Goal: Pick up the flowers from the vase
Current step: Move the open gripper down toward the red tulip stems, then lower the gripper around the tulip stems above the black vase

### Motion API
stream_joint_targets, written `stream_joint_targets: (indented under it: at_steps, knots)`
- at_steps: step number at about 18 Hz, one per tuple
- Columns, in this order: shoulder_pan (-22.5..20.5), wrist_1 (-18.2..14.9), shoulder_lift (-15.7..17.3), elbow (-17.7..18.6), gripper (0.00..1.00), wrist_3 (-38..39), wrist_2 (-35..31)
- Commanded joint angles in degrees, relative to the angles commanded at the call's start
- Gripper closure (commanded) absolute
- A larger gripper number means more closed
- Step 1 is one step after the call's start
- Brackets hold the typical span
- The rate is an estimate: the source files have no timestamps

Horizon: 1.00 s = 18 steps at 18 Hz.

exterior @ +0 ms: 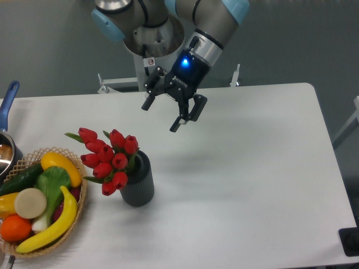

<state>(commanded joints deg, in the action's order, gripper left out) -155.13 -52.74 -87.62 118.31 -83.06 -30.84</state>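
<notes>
The flowers [108, 159], a bunch of red closed tulip buds with green leaves, lean out to the left from the mouth of the vase [138, 182], a small dark grey ribbed cylinder on the white table left of centre. My gripper [161, 116] hangs in the air above and to the right of the bunch, tilted, with its two fingers spread open and nothing between them. A blue light glows on its wrist.
A wicker basket [78, 216] with a banana, cucumber, orange and other produce sits at the table's left front edge, close to the vase. A pot with a blue handle [8, 103] is at the far left. The robot base [154, 53] stands behind the table.
</notes>
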Motion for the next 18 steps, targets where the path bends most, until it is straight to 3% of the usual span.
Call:
stream_joint_targets:
  at_steps: [6, 13, 18]
  knots:
    - [3.9, 0.8, -4.7, -3.0, 0.00, 0.2, -0.2]
    - [5.3, 2.1, -6.6, -3.2, 0.00, 0.0, -0.3]
    - [6.9, 3.6, -10.1, -3.3, 0.00, 0.1, -0.2]
